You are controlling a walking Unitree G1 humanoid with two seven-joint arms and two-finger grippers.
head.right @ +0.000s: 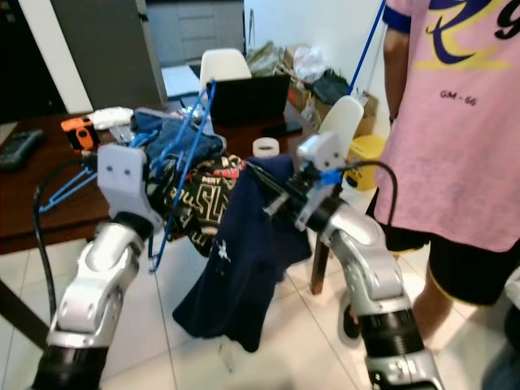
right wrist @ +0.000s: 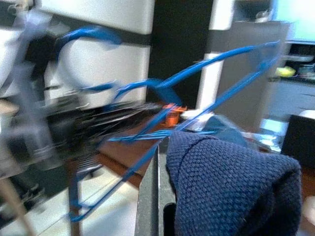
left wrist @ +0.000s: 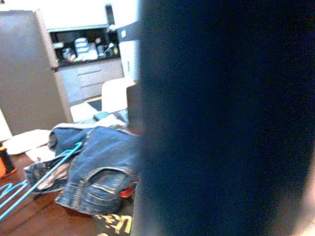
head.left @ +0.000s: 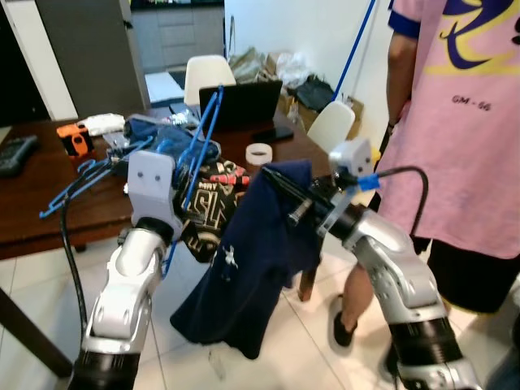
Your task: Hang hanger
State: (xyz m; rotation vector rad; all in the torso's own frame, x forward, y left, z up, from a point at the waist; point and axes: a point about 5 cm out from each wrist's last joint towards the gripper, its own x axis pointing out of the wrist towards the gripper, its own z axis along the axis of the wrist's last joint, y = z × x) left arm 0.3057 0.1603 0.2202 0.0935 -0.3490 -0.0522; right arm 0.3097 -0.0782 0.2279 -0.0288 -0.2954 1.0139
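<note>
my right hand [head.left: 280, 188] is clamped on a navy shirt [head.left: 252, 268], which droops toward the floor. my left hand [head.left: 175, 175] grips a blue hanger [head.left: 199, 142], raised just beside the shirt, above the desk [head.left: 49, 195] edge. jeans [head.left: 166, 138] lie behind. a person [head.left: 463, 122] stands at my right.

Both silver arms were raised and bent at the elbow. The left gripper [head.left: 183, 175] was clamped on a blue hanger [head.left: 199, 138]. The right gripper [head.left: 280, 188] reached toward the left one, its 2 fingers pinched on a navy shirt [head.left: 252, 260].
</note>
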